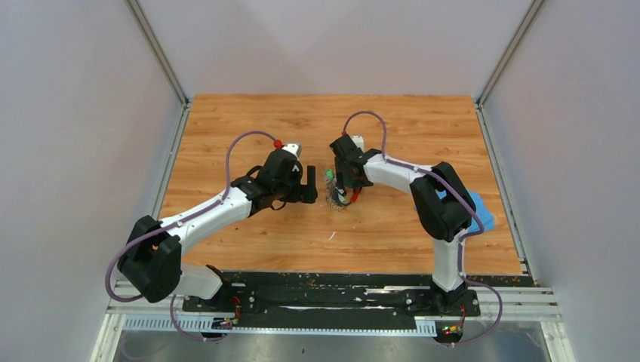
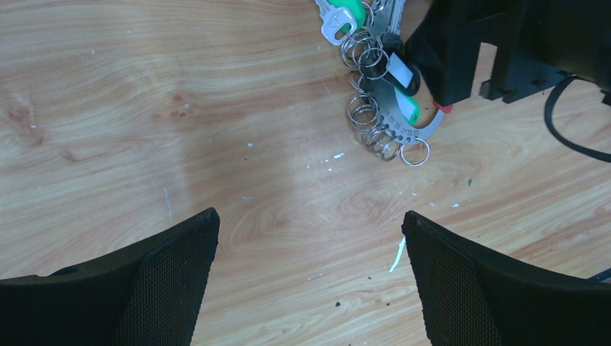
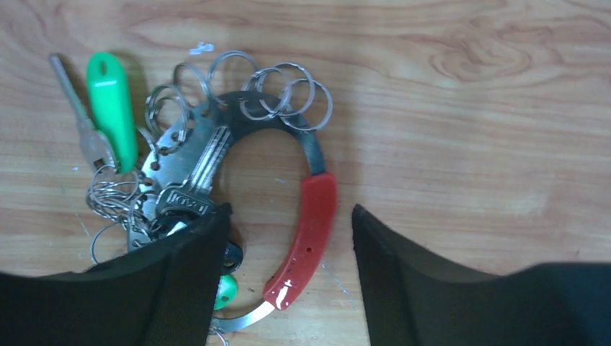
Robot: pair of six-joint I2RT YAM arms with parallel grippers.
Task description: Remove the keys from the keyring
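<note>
The keyring (image 3: 288, 133), a silver arc with a red sleeve (image 3: 311, 216), lies flat on the wooden table, strung with several small split rings. The keys sit bunched at its left: a green-headed key (image 3: 112, 108) and a silver key (image 3: 198, 173). My right gripper (image 3: 290, 210) hangs over the ring, its fingers on either side of the red sleeve with a gap on both sides. Its left finger covers part of the bunch. My left gripper (image 2: 310, 215) is wide open over bare wood, short of the keyring (image 2: 403, 126), with nothing between its fingers.
A blue cloth (image 1: 483, 215) lies at the table's right edge, partly behind the right arm. A small white sliver (image 2: 396, 256) and crumbs dot the wood near the left gripper. The two grippers (image 1: 311, 185) (image 1: 343, 188) stand close together at the table's middle.
</note>
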